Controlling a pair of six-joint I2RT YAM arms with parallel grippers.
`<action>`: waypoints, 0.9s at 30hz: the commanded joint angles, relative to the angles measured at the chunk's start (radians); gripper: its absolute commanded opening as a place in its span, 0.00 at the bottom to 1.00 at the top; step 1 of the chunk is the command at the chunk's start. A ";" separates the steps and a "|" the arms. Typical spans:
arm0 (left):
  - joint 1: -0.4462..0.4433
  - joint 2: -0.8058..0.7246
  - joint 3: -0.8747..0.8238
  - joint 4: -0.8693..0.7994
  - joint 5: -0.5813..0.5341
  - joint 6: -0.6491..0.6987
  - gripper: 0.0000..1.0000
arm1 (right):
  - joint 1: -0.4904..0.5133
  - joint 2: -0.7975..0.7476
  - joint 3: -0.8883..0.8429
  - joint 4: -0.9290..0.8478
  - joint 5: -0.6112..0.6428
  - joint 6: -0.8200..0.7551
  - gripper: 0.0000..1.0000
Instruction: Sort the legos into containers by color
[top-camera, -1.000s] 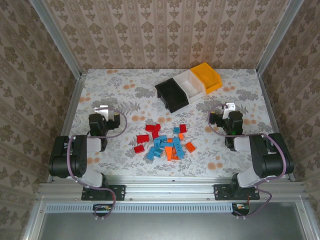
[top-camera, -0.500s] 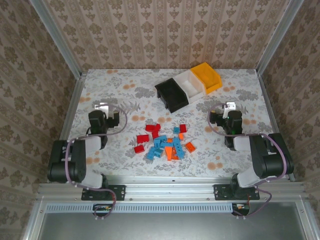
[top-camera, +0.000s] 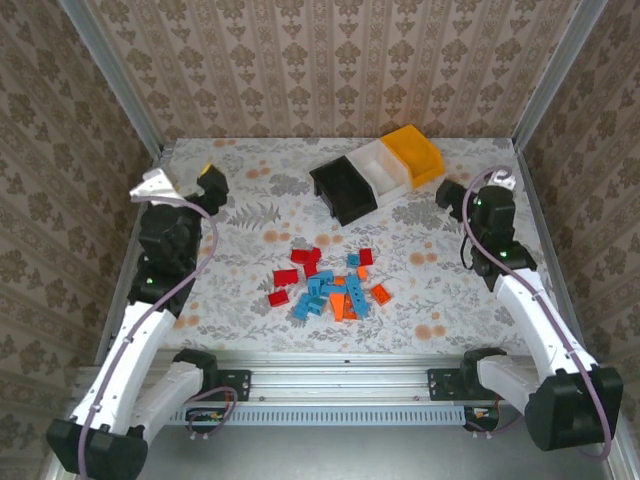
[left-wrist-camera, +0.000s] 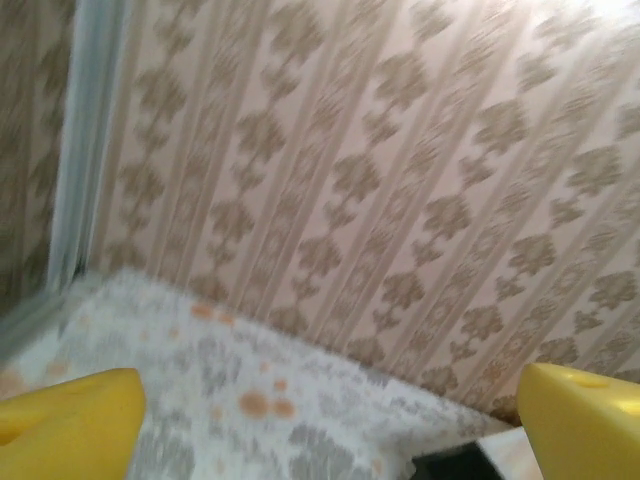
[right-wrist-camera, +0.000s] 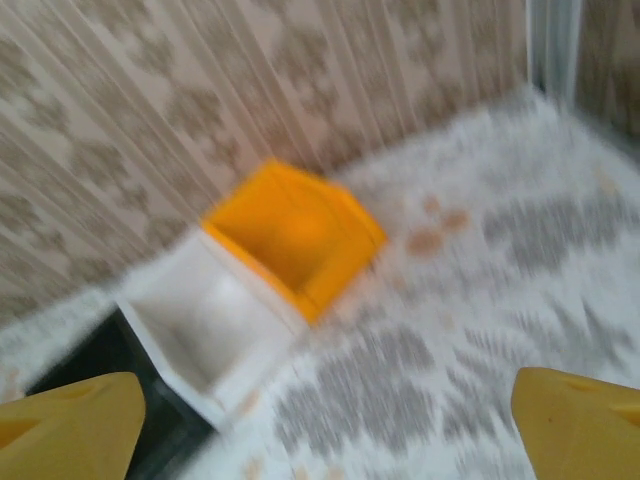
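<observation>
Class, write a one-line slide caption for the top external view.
Unsorted red, blue and orange legos lie clustered on the table, short of the joined black, white and orange containers.

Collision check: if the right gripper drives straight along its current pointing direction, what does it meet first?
Probably the yellow-orange bin, maybe the white bin beside it: the open right gripper aims at that end of the row. Pitched downward, it could touch the table first; depth is unclear.
</observation>
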 joint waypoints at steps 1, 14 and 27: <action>0.003 0.109 -0.015 -0.173 0.072 -0.223 0.87 | 0.009 0.030 -0.011 -0.164 -0.064 0.096 0.91; -0.286 0.892 0.590 -0.419 0.231 -0.358 0.81 | 0.040 0.030 -0.088 -0.176 -0.050 0.083 0.85; -0.322 1.293 0.966 -0.602 0.162 -0.417 0.70 | 0.047 0.026 -0.129 -0.138 -0.051 0.085 0.84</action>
